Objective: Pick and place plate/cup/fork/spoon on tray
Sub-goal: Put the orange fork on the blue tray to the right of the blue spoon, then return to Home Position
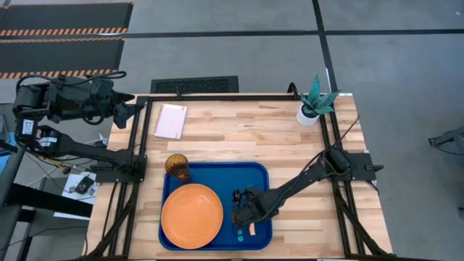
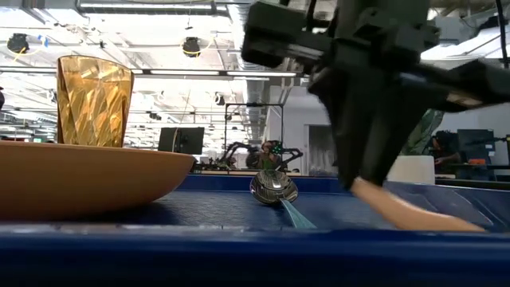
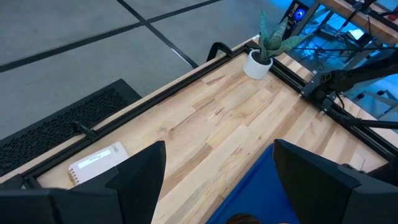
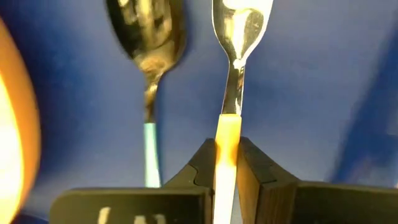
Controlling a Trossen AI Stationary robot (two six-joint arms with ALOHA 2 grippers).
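Note:
The blue tray (image 1: 257, 177) lies at the table's near middle. The orange plate (image 1: 192, 215) sits on its left half, and the amber cup (image 1: 176, 165) stands at its far left corner. The spoon (image 4: 149, 37) with the light blue handle (image 2: 295, 214) lies on the tray floor beside the fork. My right gripper (image 1: 245, 212) is down in the tray's right half, shut on the fork (image 4: 239, 37). My left gripper (image 3: 217, 186) is open and empty, held high off the table's far left corner. My right gripper pinches the fork's orange handle (image 4: 227, 134) between its two fingers, near the end that joins the silver neck. The fingers come down from above. The handle's free end (image 2: 446, 222) rests on the tray floor, and the tines are hidden behind the gripper in the low view.
A white pot with a green plant (image 1: 313, 105) stands at the far right corner. A pale notepad (image 1: 171, 121) lies at the far left. Bare wood lies between them and to the right of the tray.

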